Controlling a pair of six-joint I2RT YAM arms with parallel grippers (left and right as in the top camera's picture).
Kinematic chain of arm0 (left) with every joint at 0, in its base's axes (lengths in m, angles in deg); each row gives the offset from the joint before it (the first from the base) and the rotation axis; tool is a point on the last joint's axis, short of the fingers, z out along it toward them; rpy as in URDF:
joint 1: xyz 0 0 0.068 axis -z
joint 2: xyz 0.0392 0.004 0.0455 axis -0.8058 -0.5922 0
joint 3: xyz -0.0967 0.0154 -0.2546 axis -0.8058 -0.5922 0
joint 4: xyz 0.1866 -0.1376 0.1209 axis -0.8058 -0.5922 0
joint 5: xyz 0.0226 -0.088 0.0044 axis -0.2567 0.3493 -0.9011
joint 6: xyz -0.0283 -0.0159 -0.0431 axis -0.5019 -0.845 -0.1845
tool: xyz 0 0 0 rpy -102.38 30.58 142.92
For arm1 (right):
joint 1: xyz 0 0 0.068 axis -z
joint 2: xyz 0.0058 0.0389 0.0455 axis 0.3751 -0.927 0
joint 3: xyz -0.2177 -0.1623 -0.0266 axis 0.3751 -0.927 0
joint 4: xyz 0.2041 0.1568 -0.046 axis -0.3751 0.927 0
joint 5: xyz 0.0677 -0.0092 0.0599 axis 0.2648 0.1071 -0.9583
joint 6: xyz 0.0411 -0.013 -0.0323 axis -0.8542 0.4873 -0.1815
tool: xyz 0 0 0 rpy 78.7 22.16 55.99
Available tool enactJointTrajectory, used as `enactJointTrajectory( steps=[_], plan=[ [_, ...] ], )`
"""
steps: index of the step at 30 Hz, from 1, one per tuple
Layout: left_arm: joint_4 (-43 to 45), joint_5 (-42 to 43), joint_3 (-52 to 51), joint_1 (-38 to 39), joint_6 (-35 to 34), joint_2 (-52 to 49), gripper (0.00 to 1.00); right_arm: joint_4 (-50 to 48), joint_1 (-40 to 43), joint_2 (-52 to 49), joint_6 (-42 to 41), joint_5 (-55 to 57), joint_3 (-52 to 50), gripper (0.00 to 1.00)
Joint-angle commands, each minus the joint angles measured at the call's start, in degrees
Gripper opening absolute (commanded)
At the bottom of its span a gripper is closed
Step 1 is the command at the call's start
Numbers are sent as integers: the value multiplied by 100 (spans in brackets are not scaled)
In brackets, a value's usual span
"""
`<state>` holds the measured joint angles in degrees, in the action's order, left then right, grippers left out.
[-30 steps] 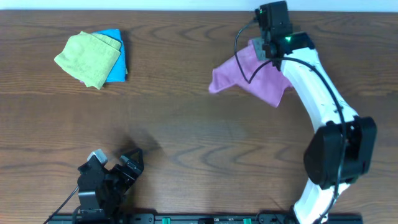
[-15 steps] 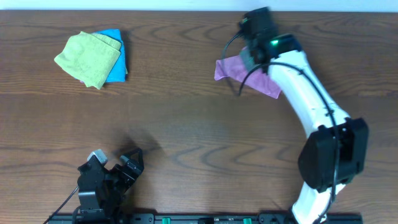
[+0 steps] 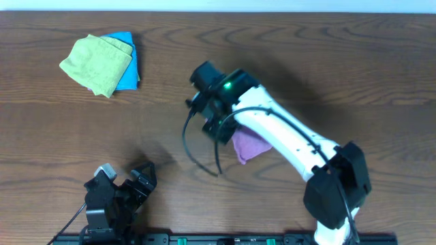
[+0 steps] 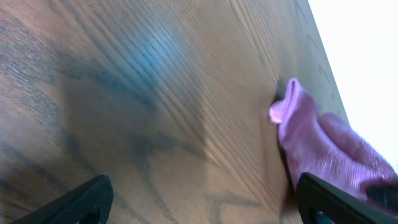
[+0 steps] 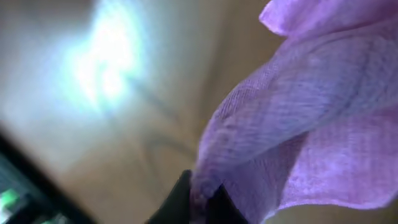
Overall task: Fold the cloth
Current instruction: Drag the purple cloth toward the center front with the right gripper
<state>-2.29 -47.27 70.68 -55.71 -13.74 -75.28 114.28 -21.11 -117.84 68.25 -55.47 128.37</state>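
The purple cloth hangs bunched under my right arm near the middle of the table, mostly hidden by the arm in the overhead view. In the right wrist view the cloth fills the right side, with a fold pinched between the dark tips of my right gripper. From overhead, the right gripper sits at the cloth's left edge. My left gripper rests open at the table's front left, far from the cloth. The left wrist view shows the left gripper with nothing in it, and the cloth ahead on the right.
A light green cloth lies on top of a bright blue cloth at the back left. The white right arm stretches diagonally across the table's right half. Bare wood tabletop lies between the two grippers.
The right arm has swung from the back right toward the table's middle, carrying the cloth with it, now bunched. The left gripper has not moved.
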Motion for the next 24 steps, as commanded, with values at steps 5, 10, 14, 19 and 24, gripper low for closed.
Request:
enactJointTrajectory(
  steps=[5, 10, 14, 19, 24],
  plan=[
    [-20, -149, -85, 28, 129, 37, 95, 402, -409, 149, 168, -627, 24, 54],
    [-22, -146, -83, 28, 131, 37, 95, 28, -374, 149, -286, -350, 24, 61],
    [-20, -146, -83, 28, 131, 37, 95, -560, -105, 90, -942, 577, 2, 65],
    [-22, -142, -83, 28, 149, 37, 95, -708, 610, -140, -1340, -74, -221, 65],
    [-72, -136, -85, 28, 146, 37, 95, -638, 1263, -273, -2124, -358, -562, 64]
  ],
)
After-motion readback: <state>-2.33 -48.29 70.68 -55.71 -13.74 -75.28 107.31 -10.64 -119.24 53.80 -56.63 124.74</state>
